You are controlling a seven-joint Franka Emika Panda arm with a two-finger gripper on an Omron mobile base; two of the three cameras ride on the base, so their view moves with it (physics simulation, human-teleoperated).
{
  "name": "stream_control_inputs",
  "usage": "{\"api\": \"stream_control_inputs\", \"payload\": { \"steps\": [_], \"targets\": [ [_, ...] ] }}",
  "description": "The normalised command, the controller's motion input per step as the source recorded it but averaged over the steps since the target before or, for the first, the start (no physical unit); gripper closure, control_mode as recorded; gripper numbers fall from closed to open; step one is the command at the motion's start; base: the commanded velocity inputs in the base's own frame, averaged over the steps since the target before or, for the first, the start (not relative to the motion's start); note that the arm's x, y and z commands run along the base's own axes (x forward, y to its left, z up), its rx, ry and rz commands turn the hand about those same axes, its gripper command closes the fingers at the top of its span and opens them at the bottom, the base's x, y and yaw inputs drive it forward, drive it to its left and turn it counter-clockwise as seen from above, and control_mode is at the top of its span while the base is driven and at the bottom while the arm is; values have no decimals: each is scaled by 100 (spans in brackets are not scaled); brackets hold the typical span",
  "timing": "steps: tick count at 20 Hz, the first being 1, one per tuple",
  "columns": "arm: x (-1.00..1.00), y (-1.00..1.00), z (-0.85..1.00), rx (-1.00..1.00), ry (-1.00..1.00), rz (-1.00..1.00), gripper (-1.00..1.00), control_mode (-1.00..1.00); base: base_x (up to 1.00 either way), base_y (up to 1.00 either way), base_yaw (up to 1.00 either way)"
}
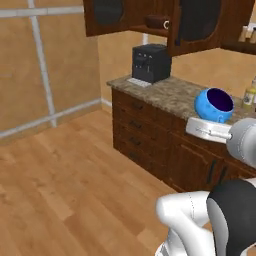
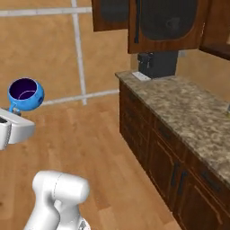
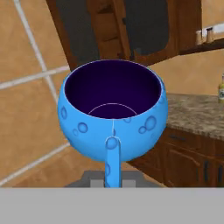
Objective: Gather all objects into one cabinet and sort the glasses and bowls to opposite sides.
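My gripper point(image 1: 212, 120) is shut on the glossy blue mug point(image 1: 214, 105), holding it upright in the air in front of the granite counter. The mug's dark purple inside faces up. From the right base camera, the blue mug point(image 2: 25, 94) sits above the gripper point(image 2: 15, 112), well left of the counter. In the hand view the blue mug point(image 3: 113, 109) is close up, with the gripper point(image 3: 113, 178) under it. The dark reddish-brown wall cabinet point(image 1: 200, 27) hangs above with its doors open. On its shelf rests the brown wooden bowl point(image 1: 156, 21), with a small pale object point(image 1: 166, 24) beside it.
A black coffee machine point(image 1: 150, 62) stands at the counter's far end. The granite counter point(image 1: 170, 95) tops low drawer cabinets point(image 1: 145, 140). Bottles point(image 1: 249, 97) stand at the right edge. The open cabinet door point(image 2: 161, 27) juts out overhead. Wooden floor point(image 1: 65, 175) spreads to the left.
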Motion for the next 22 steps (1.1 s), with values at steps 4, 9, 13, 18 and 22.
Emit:
{"api": "stream_control_inputs", "payload": {
  "steps": [4,9,13,18,22],
  "targets": [
    [0,0,0,0,0,0,100,100,37,0,80],
    [0,0,0,0,0,0,100,100,42,-7,61],
    [0,0,0,0,0,0,100,100,9,-3,11],
    [0,0,0,0,0,0,100,100,59,0,0],
    [0,0,0,0,0,0,100,100,95,7,0]
  ]
}}
